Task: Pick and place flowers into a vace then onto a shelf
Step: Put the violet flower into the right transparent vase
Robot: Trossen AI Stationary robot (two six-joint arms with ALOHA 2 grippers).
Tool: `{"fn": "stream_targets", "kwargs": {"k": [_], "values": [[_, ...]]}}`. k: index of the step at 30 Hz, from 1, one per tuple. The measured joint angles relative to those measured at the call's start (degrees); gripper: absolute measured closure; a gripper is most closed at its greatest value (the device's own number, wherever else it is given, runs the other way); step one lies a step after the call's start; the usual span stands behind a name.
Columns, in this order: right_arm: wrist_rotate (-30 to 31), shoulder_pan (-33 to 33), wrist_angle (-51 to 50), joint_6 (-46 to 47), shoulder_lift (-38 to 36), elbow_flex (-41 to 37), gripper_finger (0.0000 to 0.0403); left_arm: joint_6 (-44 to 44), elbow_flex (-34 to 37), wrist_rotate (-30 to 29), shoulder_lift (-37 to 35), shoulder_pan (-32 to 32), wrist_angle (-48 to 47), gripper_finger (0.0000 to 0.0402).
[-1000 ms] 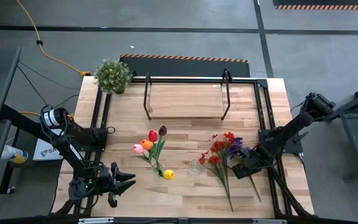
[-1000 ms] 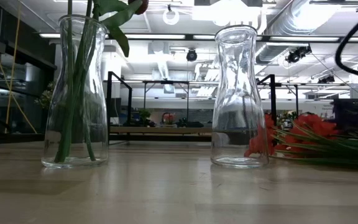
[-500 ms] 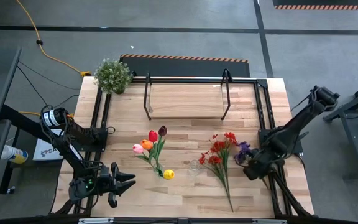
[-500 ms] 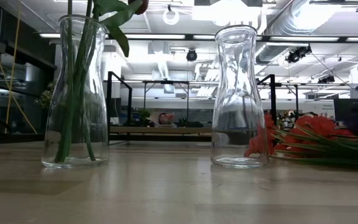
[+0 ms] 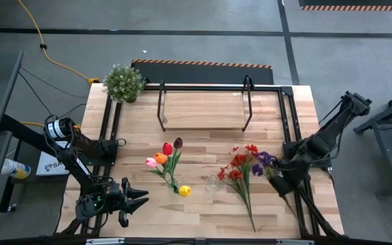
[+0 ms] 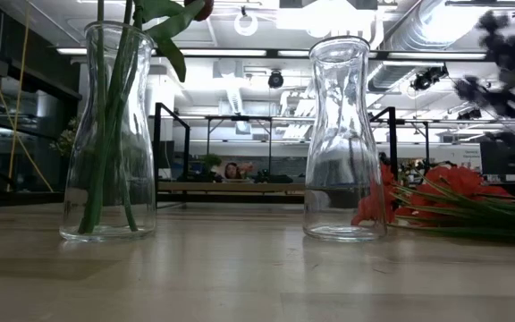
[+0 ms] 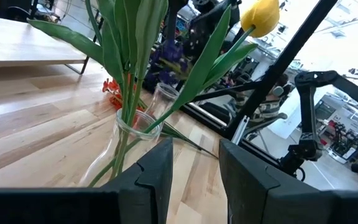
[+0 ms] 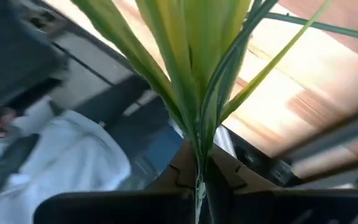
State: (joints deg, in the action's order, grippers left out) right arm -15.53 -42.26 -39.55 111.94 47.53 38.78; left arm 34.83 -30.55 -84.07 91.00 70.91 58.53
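Note:
My right gripper (image 5: 282, 180) is near the table's right edge, shut on a purple spray (image 5: 264, 160) whose blurred blossoms (image 6: 508, 58) show high in the low view. Red sprays (image 5: 240, 169) lie flat on the table left of it. A clear vase (image 6: 110, 134) stands upright with several tulips (image 5: 166, 158) in it, a yellow one (image 7: 260, 15) leaning out. An empty clear vase (image 6: 342, 139) stands beside it. My left gripper (image 7: 194, 177) waits open at the near left, facing the tulip vase (image 7: 132, 143). The wooden shelf (image 5: 203, 109) sits at the far side. My right gripper pinches the purple spray's green stem (image 8: 199, 163) between its two fingers (image 8: 225, 186), just below where the long leaves (image 8: 185, 56) fan out. The spray is lifted off the table, its blossoms toward the table's left of the gripper.
A bushy potted plant (image 5: 123, 82) stands at the far left corner. Black frame rails (image 5: 288, 129) run along the table's left and right sides. Bare planks lie between the vases and the near edge (image 5: 203, 224).
My right gripper has risen and shifted a little toward the table's right edge, carrying the purple spray. The spray has come up off the table beside the red sprays; its blossoms now show high in the low view, where they did not before.

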Motion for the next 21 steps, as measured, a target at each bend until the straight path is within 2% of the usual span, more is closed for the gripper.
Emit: {"fn": "stream_targets", "kwargs": {"k": [3, 9, 14, 21], "values": [[4.88, 0.0, 1.04, -2.03, 0.09, 1.92, 0.04, 0.0, 0.0, 0.0, 0.0, 0.0, -0.01, 0.0238], [19.91, 0.88, 9.76, -9.97, 0.09, 3.55, 0.0401, 0.92, 0.0, 0.0, 0.0, 0.0, 0.01, 0.0238], [32.5, 2.75, 20.45, -22.11, 0.09, 3.57, 0.0401, 1.53, -0.02, 0.02, 0.0, 0.0, 0.01, 0.0238], [43.33, 4.02, 32.65, -40.41, 0.09, 3.57, 0.0401, 1.96, -0.02, 2.7, 0.0, 0.0, 0.03, 0.0238]]}}
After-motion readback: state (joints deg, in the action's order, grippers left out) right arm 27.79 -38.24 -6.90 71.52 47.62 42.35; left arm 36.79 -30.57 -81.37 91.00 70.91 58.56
